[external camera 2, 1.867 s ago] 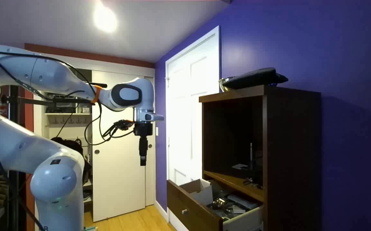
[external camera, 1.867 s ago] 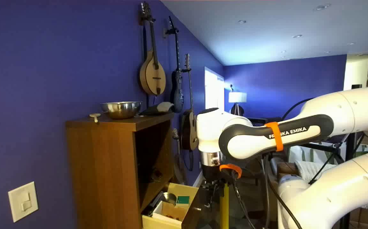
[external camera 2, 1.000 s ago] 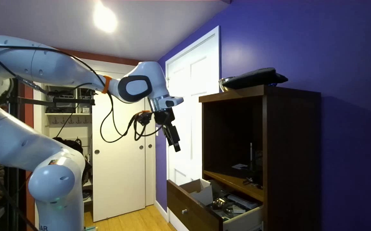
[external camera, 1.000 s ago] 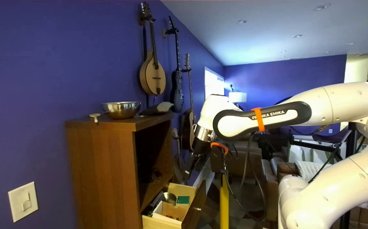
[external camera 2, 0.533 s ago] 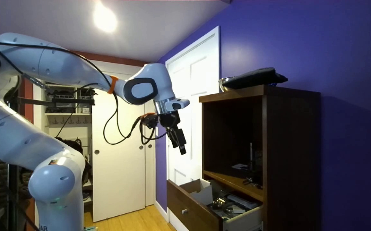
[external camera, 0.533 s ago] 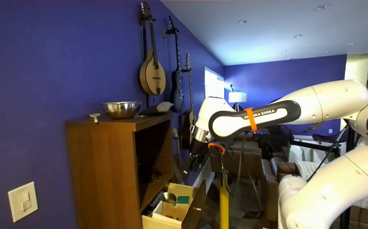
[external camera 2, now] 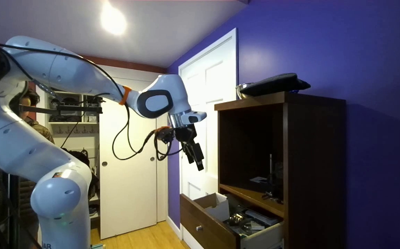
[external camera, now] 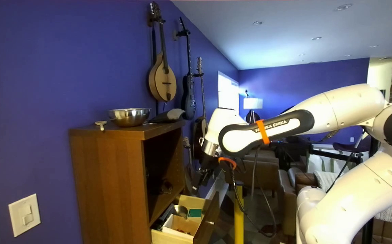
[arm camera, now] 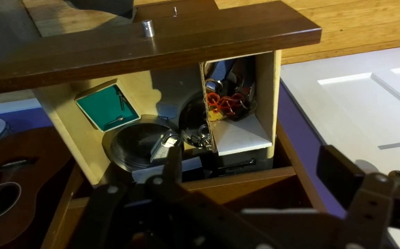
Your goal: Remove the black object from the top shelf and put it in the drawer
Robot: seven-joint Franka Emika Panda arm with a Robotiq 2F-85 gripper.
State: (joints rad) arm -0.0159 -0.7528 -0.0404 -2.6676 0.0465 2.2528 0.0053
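Observation:
My gripper (arm camera: 252,162) is open and empty in the wrist view, its fingers wide apart. In both exterior views the gripper (external camera: 203,184) (external camera 2: 196,164) hangs tilted, in front of the cabinet and above the open drawer. The top shelf (external camera 2: 246,145) is the dark upper compartment. A small black object (external camera 2: 273,195) with an upright rod stands on its floor at one side; it is dim in an exterior view (external camera: 166,186). The drawer (external camera 2: 264,238) (external camera: 172,237) is pulled out. Its pale wall (arm camera: 66,138) shows in the wrist view. The black object is out of the wrist view.
The drawer holds a white box (external camera 2: 219,209), a green-lined box (arm camera: 108,107) and round metal pans (arm camera: 141,143). A steel bowl (external camera: 130,117) and a black pouch (external camera 2: 276,84) sit on the cabinet top. A yellow post (external camera: 239,217) stands near the gripper. A person (external camera 2: 30,103) is behind the arm.
The gripper has moved toward the cabinet and tilted from straight down to pointing at it, then dropped slightly. A person has come into view behind the arm. Drawer and shelf look unchanged.

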